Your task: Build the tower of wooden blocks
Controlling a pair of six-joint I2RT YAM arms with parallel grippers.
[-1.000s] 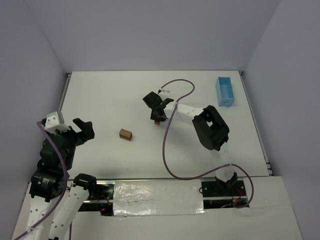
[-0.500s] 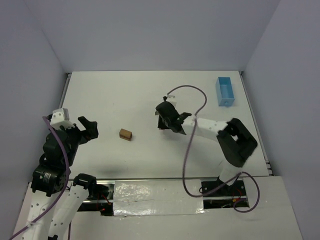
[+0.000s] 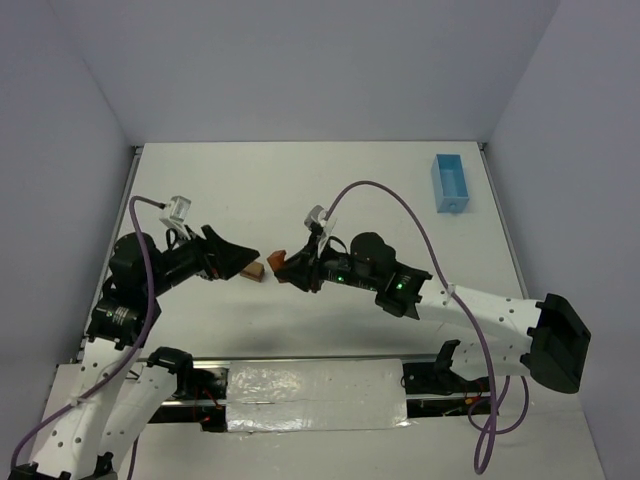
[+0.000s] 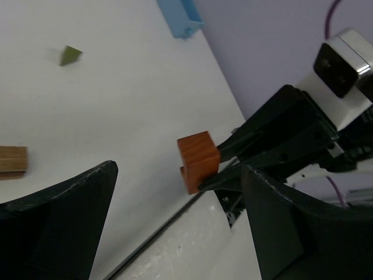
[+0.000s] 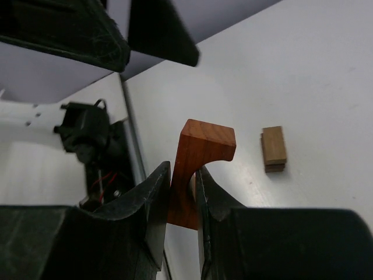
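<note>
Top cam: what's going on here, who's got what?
The right tool is shut on a reddish-orange notched block and holds it close to the stack of two tan-brown blocks on the table. The left tool is open and empty, and points at the held block from the other side. The light-blue tray sits at the far right, and a small green piece lies apart on the table.

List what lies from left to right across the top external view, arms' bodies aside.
left gripper → stack of two tan wood blocks → reddish wood block, pinched in the right gripper → light-blue tray
</note>
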